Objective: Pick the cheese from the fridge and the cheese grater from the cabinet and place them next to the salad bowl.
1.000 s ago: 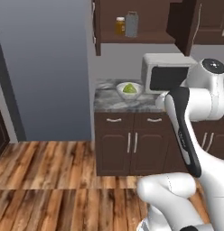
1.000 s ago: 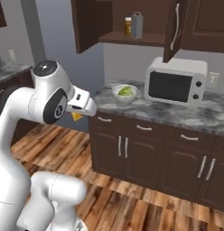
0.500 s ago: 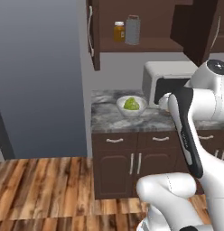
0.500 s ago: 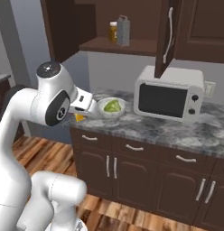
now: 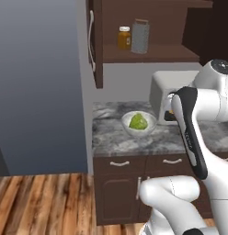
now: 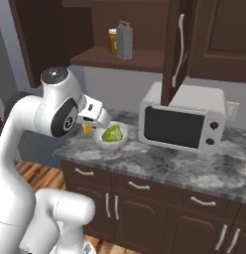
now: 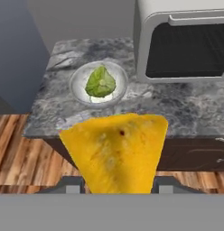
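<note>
Gripper [image 7: 116,187] clamped on the yellow-orange cheese wedge [image 7: 116,153], broad edge pointing toward the pale lettuce bowl [image 7: 99,85].

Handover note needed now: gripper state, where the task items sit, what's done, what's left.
Gripper: shut on the yellow-orange cheese wedge, held in the air in front of the grey marbled counter.
Pale salad bowl with green lettuce: on the counter, left of the white microwave.
Grey metal box grater: on the open dark brown cabinet's shelf, beside an amber jar.
Done: cheese picked.
Left: set cheese beside bowl, fetch grater, place it there too.
</note>
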